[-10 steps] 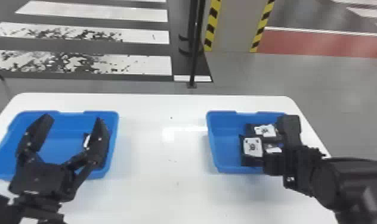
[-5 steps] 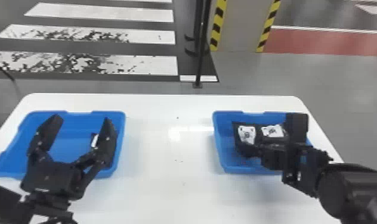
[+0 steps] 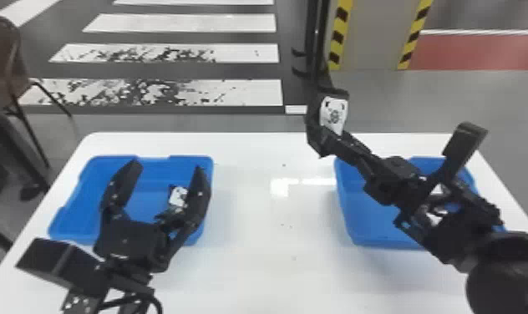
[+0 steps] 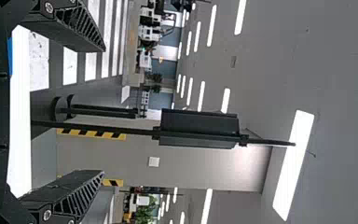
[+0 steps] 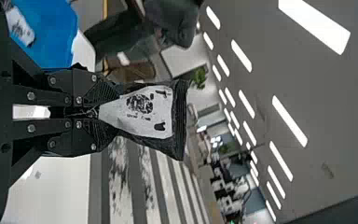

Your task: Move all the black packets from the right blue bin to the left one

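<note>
In the head view, my right gripper [image 3: 323, 144] is raised beyond the back left corner of the right blue bin [image 3: 349, 229], shut on a black packet [image 3: 334, 112] with a white label. The right wrist view shows the right gripper [image 5: 95, 112] pinching the end of this packet [image 5: 144, 109]. White labels [image 3: 436, 217] show in the right bin, partly behind the arm. One packet [image 3: 178, 196] lies in the left blue bin [image 3: 77, 200], towards its right side. Over that bin my left gripper [image 3: 168, 167] stands open, as does the left gripper [image 4: 103, 111] in its wrist view.
Both bins stand on a white table [image 3: 250, 267], with a wide stretch of tabletop between them. A dark pole [image 3: 315, 37] rises behind the table. A chair [image 3: 4, 62] stands on the floor beyond the table's left side.
The right gripper has risen out of the right bin and swung left and away from the robot, taking a packet with it. My left gripper holds about the same place over its bin, still open.
</note>
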{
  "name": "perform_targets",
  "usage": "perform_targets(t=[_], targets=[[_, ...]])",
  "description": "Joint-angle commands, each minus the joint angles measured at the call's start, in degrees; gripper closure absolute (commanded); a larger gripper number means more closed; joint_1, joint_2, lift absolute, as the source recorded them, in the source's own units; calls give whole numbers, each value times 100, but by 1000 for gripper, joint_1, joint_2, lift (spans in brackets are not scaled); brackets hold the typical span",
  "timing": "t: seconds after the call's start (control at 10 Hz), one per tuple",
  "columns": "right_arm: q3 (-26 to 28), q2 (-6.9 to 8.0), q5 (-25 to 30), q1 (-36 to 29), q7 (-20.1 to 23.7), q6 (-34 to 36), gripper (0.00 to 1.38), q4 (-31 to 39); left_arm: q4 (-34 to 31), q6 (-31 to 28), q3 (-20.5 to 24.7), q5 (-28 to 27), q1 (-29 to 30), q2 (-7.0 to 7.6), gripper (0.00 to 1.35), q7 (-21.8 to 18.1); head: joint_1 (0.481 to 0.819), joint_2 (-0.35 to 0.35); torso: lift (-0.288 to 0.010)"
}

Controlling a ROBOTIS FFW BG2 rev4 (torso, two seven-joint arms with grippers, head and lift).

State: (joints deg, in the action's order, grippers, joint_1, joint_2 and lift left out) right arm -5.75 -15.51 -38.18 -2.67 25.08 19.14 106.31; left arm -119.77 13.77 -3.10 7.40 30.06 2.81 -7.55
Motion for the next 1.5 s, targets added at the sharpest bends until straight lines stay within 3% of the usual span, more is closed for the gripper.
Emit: perform_targets(t=[0.0,0.2,0.4,0.6,0.8,0.9,1.1,1.2,1.4], targets=[[-853,-101,-535,28,111,-423,1081,-119,-67,-322,-55,82,-25,9,104,-1,695,83,-140],[-1676,-181,-809,112,129,-662,1081,-415,-95,-435,-90,139,-39,26,104,-1,695,162,-140],[-2099,-233,-878,295,120,-831,1081,-696,-138,-590,-204,288,-53,62,110,-9,695,228,-140],[-2704,-295,-1072,576,111,-873,1081,-766,-166,-1040,-318,505,-166,114,105,-159,695,242,-140],[-3253,-356,-1232,787,76,-902,1081,-780,-166,-1040,-341,596,-208,114,105,-168,695,276,-140],[-3390,-383,-1289,829,76,-916,1081,-794,-166,-1138,-341,596,-208,114,167,-168,695,289,-140],[-3413,-383,-1324,829,76,-944,1081,-808,-292,-1391,-318,459,-152,123,1194,-106,695,321,-140],[-3413,-383,-1346,815,76,-972,1081,-823,-503,-1799,-307,425,-95,132,1214,-53,695,325,-140],[-3413,-383,-1381,801,76,-1028,1079,-851,-545,-1729,-295,345,-81,141,1214,-53,695,325,-140]])
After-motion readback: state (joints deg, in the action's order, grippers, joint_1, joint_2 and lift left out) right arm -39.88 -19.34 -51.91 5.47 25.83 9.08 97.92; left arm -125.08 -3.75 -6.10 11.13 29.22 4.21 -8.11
